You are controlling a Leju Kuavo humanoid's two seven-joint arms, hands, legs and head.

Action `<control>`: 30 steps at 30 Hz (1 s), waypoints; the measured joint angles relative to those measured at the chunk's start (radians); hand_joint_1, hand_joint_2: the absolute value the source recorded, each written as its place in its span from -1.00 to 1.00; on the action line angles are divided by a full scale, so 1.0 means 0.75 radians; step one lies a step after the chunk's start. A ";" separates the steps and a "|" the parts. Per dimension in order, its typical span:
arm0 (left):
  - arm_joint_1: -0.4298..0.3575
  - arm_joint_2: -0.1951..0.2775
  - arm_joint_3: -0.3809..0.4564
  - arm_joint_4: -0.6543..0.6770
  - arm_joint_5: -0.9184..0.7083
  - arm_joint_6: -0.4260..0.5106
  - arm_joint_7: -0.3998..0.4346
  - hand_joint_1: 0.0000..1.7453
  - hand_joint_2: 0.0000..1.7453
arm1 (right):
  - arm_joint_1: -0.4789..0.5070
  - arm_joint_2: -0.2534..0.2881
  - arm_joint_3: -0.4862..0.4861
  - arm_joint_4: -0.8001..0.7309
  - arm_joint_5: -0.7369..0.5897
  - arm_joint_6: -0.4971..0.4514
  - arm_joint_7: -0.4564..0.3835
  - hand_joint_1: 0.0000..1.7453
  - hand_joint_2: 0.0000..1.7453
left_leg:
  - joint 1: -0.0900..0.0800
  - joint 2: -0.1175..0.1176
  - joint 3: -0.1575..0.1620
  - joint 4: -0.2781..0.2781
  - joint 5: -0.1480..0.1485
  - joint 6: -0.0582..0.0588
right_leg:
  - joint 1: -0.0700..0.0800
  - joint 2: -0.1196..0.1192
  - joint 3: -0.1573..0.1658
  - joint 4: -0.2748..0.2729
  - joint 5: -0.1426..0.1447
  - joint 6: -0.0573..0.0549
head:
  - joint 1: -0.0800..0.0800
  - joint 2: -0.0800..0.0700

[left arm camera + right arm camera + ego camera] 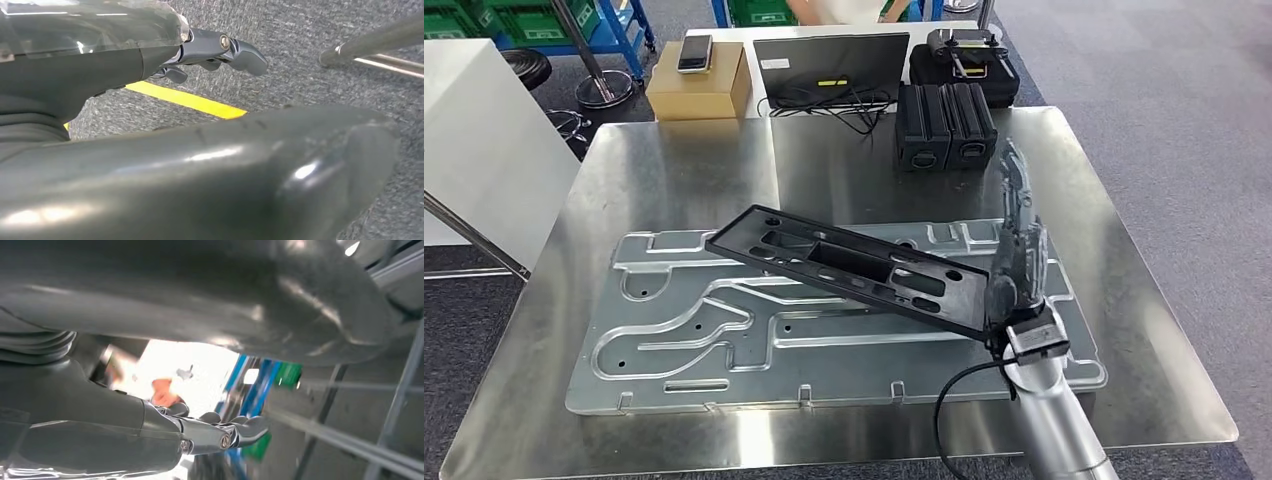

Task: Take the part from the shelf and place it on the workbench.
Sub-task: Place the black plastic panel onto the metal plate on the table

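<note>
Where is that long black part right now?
In the head view, the black part lies slanted across the metal plate on the workbench, beside the right hand.

Head view looks down over the workbench (674, 170) – both wrist views sit close behind their hands.

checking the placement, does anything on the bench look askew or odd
Yes: the black part lies diagonally across the stamped metal panel, its near end beside the right hand, not squared to the workbench.

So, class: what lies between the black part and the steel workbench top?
In the head view, a large stamped metal panel lies flat on the workbench; the black part sits tilted above it, its right end at the right hand.
</note>
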 joint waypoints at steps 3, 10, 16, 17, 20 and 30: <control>0.011 -0.002 0.005 0.000 0.004 -0.001 -0.009 -1.00 -1.00 | 0.125 -0.007 -0.060 -0.118 0.124 -0.147 0.000 -1.00 -1.00 | 0.001 0.000 -0.020 0.026 0.036 -0.002 | 0.001 0.000 0.007 0.005 -0.011 0.002 | 0.000 0.000; 0.017 -0.005 0.008 0.000 0.002 -0.002 -0.030 -1.00 -1.00 | 0.330 -0.018 -0.198 -0.346 0.275 -0.343 0.000 -1.00 -1.00 | -0.010 -0.002 0.145 -0.316 0.171 0.040 | 0.004 0.004 0.021 0.015 -0.028 0.038 | 0.000 0.000; 0.012 -0.011 0.008 0.000 -0.004 0.005 -0.031 -1.00 -1.00 | 0.428 -0.021 -0.263 -0.437 0.362 -0.416 0.000 -1.00 -1.00 | -0.002 0.004 0.130 -0.333 0.197 0.067 | -0.009 0.009 -0.120 0.365 -0.232 0.076 | 0.000 0.000; 0.012 -0.011 0.008 0.000 -0.006 0.006 -0.031 -1.00 -1.00 | 0.443 -0.021 -0.266 -0.443 0.373 -0.424 0.000 -1.00 -1.00 | -0.002 0.004 0.125 -0.330 0.199 0.066 | -0.012 0.009 -0.130 0.398 -0.237 0.080 | 0.000 0.000; 0.011 -0.014 0.008 0.000 -0.008 0.008 -0.031 -1.00 -1.00 | 0.468 -0.021 -0.269 -0.460 0.422 -0.448 0.000 -1.00 -1.00 | -0.001 0.002 0.116 -0.321 0.203 0.058 | -0.022 0.010 -0.016 0.204 -0.132 0.083 | 0.000 0.000; 0.006 -0.018 0.016 0.000 -0.002 0.006 -0.023 -1.00 -1.00 | 0.513 -0.019 -0.277 -0.481 0.533 -0.503 0.026 -1.00 -1.00 | 0.001 0.001 0.004 -0.071 0.028 -0.012 | -0.012 0.002 0.009 0.005 -0.012 0.006 | 0.000 0.000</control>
